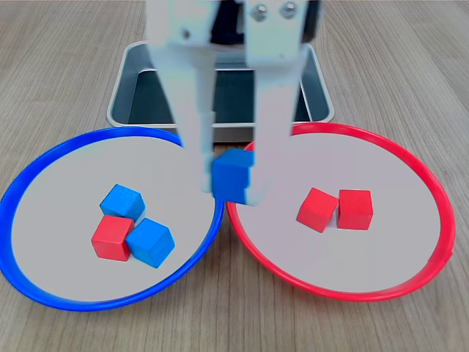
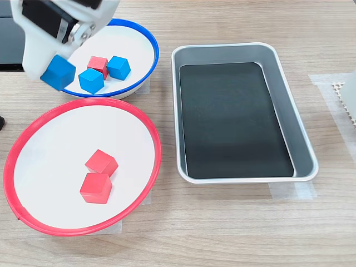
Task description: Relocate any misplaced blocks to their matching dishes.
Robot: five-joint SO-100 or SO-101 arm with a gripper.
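Note:
My gripper (image 1: 232, 180) (image 2: 57, 71) is shut on a blue block (image 1: 232, 174) (image 2: 58, 72) and holds it in the air over the gap between the two dishes. The blue-rimmed dish (image 1: 44, 290) (image 2: 146, 39) holds two blue blocks (image 1: 122, 202) (image 1: 150, 241) and one red block (image 1: 112, 237) (image 2: 98, 64), all touching. In the red-rimmed dish (image 1: 410, 282) (image 2: 139, 119) lie two red blocks (image 1: 317, 209) (image 1: 355, 209) side by side.
A rectangular grey metal tray (image 1: 121, 88) (image 2: 289, 117) with a dark floor stands behind the dishes in the first exterior view and at the second exterior view's right. Everything rests on a wooden table (image 1: 410, 66) (image 2: 222, 233).

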